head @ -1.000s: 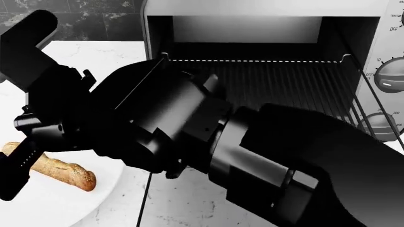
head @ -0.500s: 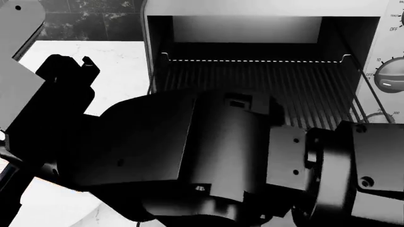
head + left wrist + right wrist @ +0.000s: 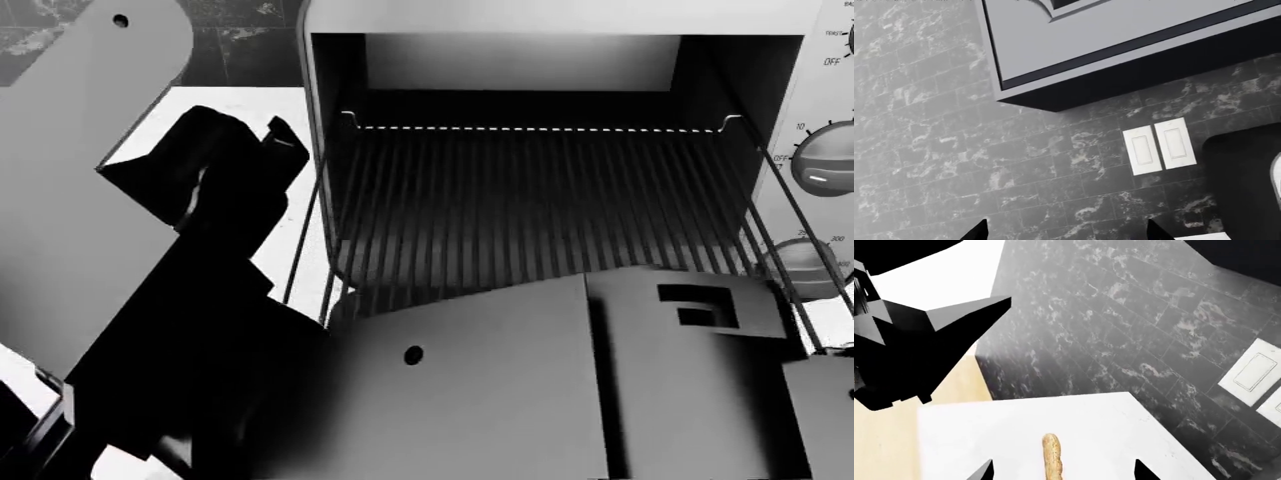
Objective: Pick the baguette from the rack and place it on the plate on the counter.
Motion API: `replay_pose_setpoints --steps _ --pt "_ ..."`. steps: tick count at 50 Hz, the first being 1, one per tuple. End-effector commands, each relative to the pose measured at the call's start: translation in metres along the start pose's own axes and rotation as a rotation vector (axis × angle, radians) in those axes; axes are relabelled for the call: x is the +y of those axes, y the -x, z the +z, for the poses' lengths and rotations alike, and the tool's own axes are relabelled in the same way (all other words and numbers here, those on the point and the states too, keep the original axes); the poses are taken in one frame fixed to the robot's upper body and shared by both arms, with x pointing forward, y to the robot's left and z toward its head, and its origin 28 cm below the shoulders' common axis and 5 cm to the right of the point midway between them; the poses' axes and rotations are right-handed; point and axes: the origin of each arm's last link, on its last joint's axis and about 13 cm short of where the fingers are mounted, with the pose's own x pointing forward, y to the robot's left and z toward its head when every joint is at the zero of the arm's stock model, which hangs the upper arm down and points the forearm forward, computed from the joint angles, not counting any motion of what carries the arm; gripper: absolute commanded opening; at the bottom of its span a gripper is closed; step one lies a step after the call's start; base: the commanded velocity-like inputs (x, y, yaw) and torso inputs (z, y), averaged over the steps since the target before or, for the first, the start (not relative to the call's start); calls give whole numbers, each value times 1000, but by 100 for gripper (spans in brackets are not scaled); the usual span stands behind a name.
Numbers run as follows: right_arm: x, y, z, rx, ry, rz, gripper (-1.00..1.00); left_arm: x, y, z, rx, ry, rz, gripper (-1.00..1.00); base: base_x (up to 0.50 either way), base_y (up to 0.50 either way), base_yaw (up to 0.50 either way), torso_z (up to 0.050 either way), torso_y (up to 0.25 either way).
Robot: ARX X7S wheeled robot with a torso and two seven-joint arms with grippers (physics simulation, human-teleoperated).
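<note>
Left wrist view: left gripper (image 3: 1066,231) fingertips poke in wide apart, nothing between, just dark marbled backsplash (image 3: 954,150) with two white wall switches (image 3: 1159,146) ahead.

Head view: rack (image 3: 534,215) bare inside open oven (image 3: 561,60), arms block most of frame, can't make out either pincer here.

Right wrist view: right gripper (image 3: 1062,474) tips spread wide, holding nothing; baguette (image 3: 1052,454) lies between tips, beyond them, on white surface, can't tell if counter or plate
</note>
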Motion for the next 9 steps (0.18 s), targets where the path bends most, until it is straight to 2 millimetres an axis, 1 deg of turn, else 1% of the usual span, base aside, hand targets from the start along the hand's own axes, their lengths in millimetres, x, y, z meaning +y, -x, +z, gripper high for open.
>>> replay_pose_setpoints --steps 1,9 --pt "-4 24 -8 27 -16 -120 100 -2 -1 1 -3 -2 -10 100 0 0 0 0 0" --pt "-6 37 -8 31 -18 -170 100 -4 -2 1 -4 -5 -16 100 0 0 0 0 0"
